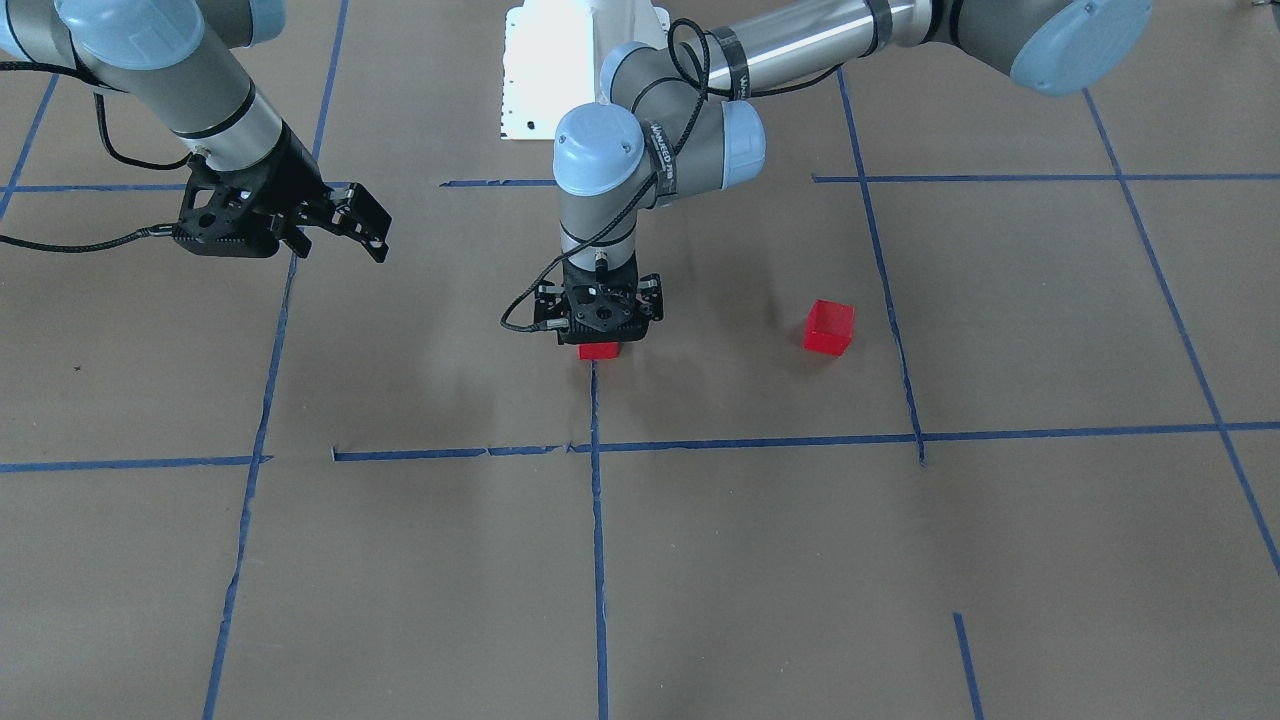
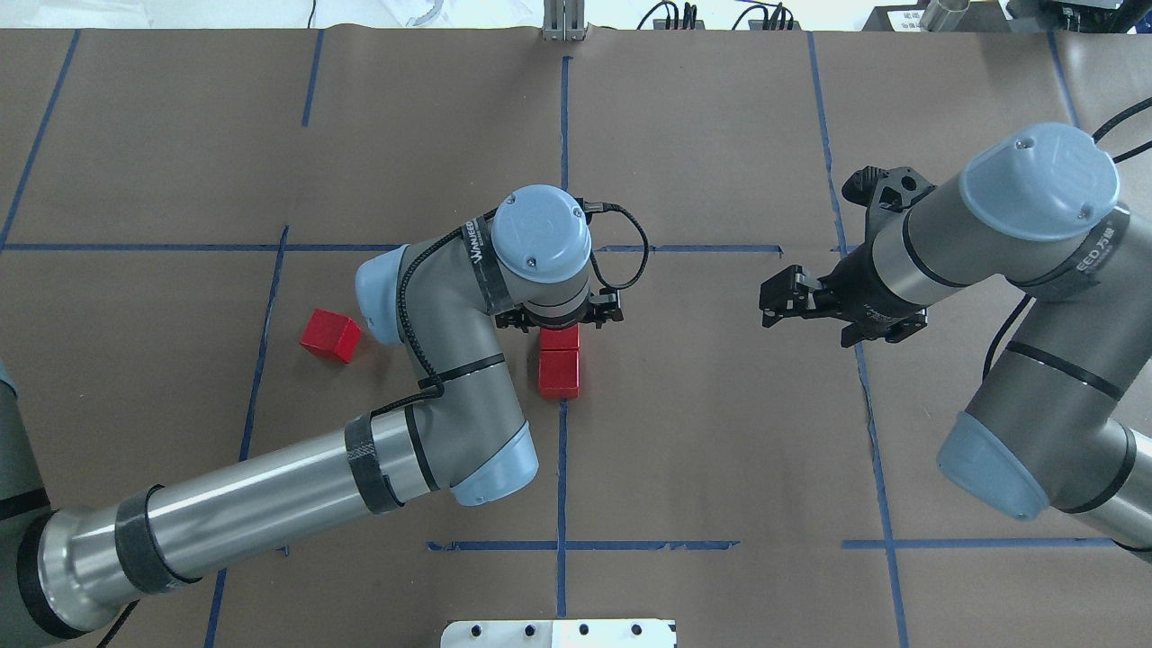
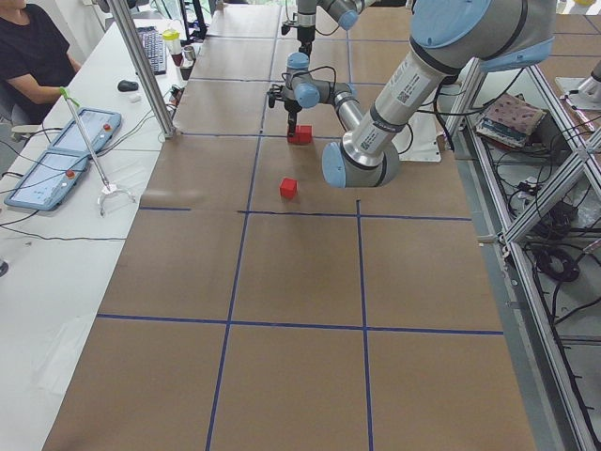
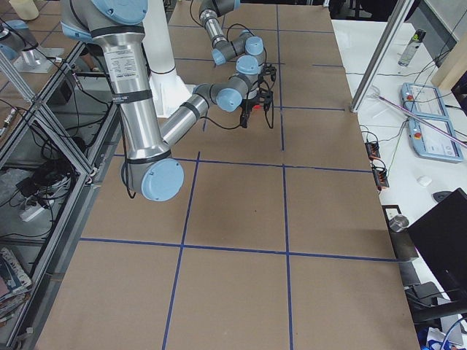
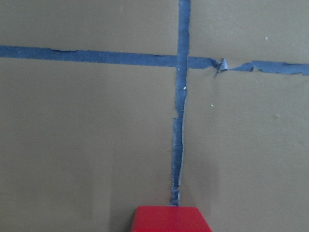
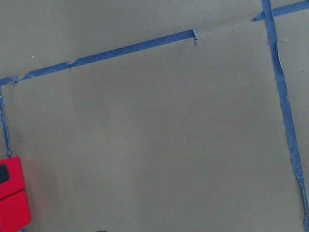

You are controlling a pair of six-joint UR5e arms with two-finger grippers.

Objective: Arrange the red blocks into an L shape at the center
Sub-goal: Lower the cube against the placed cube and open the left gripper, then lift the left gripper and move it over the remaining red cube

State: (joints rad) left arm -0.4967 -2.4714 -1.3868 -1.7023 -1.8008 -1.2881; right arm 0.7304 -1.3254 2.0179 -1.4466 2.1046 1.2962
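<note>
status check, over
Left gripper down over center block, grip unclear; right gripper open, empty. Two red blocks touching at center, third block apart. Nothing between them.

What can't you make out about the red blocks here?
Left end effector: its wrist hides the fingers overhead; grip unclear.
Red block under it: half covered overhead; cut off by the bottom edge in the left wrist view.
Near block: hidden by it in the front view.

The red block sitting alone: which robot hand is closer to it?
Left. The left gripper is over the two middle blocks, a short way from the lone block; the right gripper hovers far beyond them.
</note>
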